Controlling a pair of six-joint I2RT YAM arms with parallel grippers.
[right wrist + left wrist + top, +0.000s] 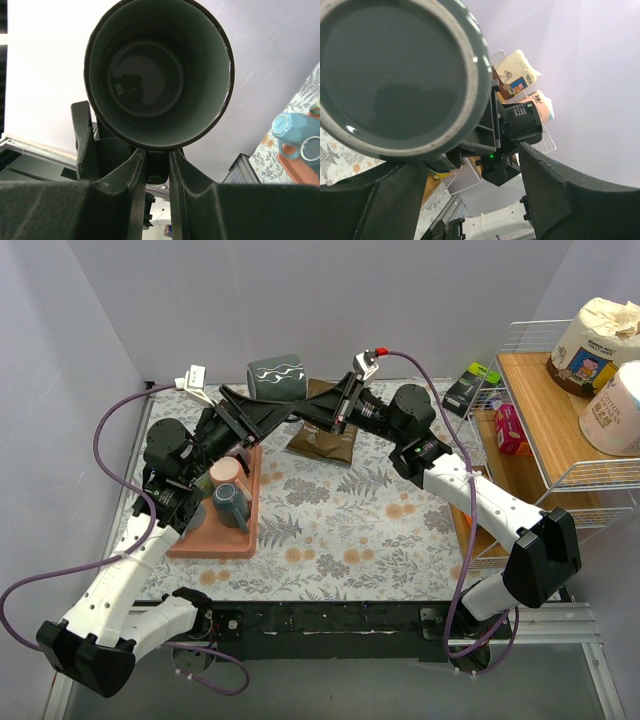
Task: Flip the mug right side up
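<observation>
The table (340, 530) has a leafy cloth on it. At 9 o'clock sits a pink tray (205, 540) with several cups, among them pink (225, 472), blue and green ones (232, 505). At 12 o'clock lies one brown pouch (325, 445). At 3 o'clock stands a wire shelf (560, 475) with two paper rolls (595, 335) on top and some small boxes. Nothing is in the way of the arms.

There is one green mug (275, 378) with white wavy lines. It is up in the air at 12 o'clock, above the far edge of the table, lying on its side between the two arms.

The right gripper (156, 160) looks into the mug's open mouth (155, 75). The mug is at its 12 o'clock, touching the fingers. The fingers are almost together and pinch a dark part under the mug. It may be the handle, but I cannot tell.

The left gripper (475, 200) sees the mug's flat bottom (395, 75) at its 10 o'clock, very near. Its fingers are spread wide apart. I cannot tell if they touch the mug.
</observation>
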